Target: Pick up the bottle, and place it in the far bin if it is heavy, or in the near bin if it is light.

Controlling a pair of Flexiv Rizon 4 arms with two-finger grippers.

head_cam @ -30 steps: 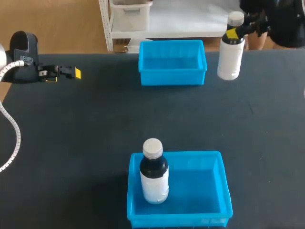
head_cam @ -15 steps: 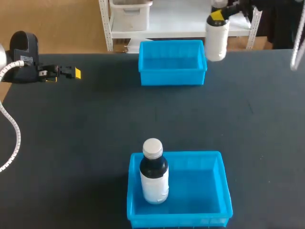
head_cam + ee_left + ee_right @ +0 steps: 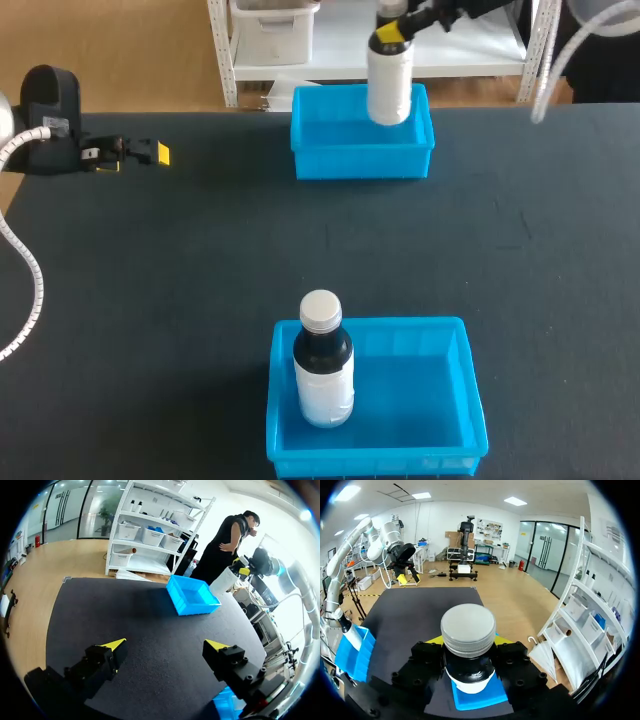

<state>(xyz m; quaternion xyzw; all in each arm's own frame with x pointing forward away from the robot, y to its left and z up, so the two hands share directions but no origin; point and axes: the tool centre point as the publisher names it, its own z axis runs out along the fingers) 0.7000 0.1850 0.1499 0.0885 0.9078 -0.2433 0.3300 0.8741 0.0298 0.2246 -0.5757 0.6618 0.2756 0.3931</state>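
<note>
Over the far bin (image 3: pixel 360 165), toward its right side, the white bottle (image 3: pixel 390 88) hangs upright. The right gripper (image 3: pixel 388 34) is clamped on its neck just under the grey cap (image 3: pixel 468 627) (squeezed from both sides). Off at the left edge of the table (image 3: pixel 200 260), the left gripper (image 3: pixel 165 645) hovers spread wide, holding nothing. A second bottle (image 3: pixel 322 372), dark at the shoulder, stands in the near bin (image 3: pixel 470 410), against its left wall.
</note>
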